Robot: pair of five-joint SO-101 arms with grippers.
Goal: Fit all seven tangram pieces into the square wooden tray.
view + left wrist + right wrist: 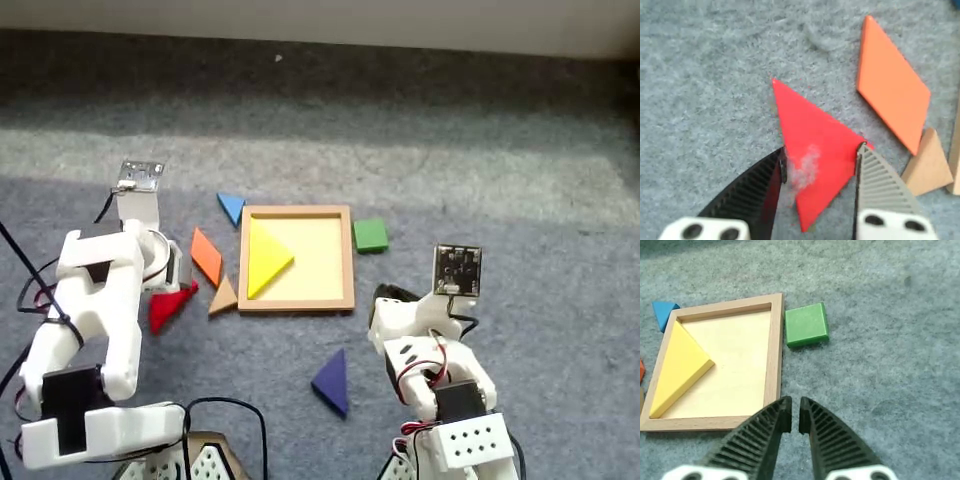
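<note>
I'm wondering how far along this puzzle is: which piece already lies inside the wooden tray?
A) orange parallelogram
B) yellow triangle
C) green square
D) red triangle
B: the yellow triangle lies flat inside the wooden tray, along one side, while the green square sits just outside the rim.

No text, label, brand, number or sign can be read. Plain, unmarked faces are shown by the wooden tray (347,260), the yellow triangle (264,258), the green square (370,235) and the red triangle (815,135).
</note>
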